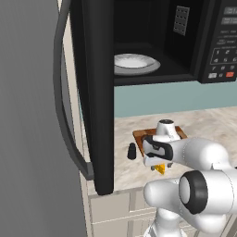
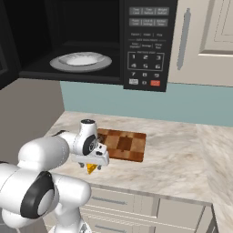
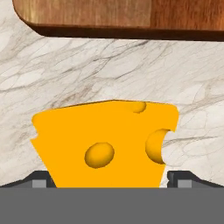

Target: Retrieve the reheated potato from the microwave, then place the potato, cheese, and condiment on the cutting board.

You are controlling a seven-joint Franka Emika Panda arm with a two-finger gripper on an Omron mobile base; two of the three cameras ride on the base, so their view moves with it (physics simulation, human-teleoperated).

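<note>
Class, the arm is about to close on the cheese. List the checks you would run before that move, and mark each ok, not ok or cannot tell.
1. Tool open, fingertips either side of the yellow-orange holed cheese wedge: ok.
2. Cheese resting on the marble counter, off the board: ok.
3. Checkered wooden cutting board has bare space: ok.
4. Small black condiment shaker stands apart from the tool: ok.
5. Potato already on the board: cannot tell.

Bare counter (image 3: 87, 70) between cheese (image 3: 105, 144), board (image 3: 109, 17)
</note>
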